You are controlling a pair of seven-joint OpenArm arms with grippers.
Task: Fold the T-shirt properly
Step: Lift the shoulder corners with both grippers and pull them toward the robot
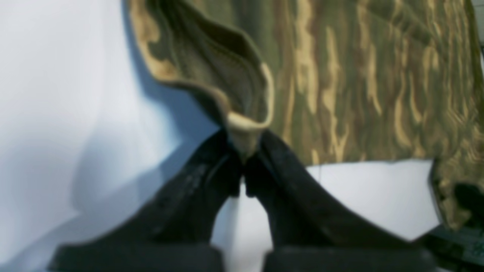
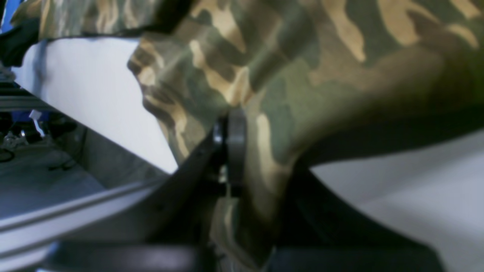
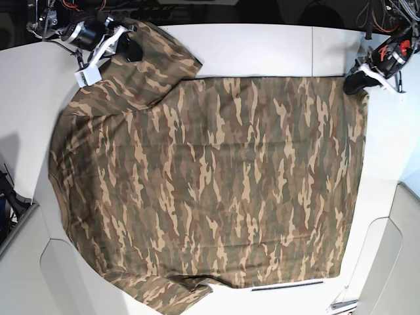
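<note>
The camouflage T-shirt lies spread flat on the white table, collar side at the left, hem at the right. My left gripper is at the shirt's far right corner. In the left wrist view it is shut on a raised fold of the hem edge. My right gripper is at the far left sleeve. In the right wrist view it is shut on bunched sleeve fabric, lifted a little off the table.
The table edge and a grey frame rail run below the right gripper. Cables and arm hardware sit at the far left corner and the far right corner. A white notched edge shows at the near right.
</note>
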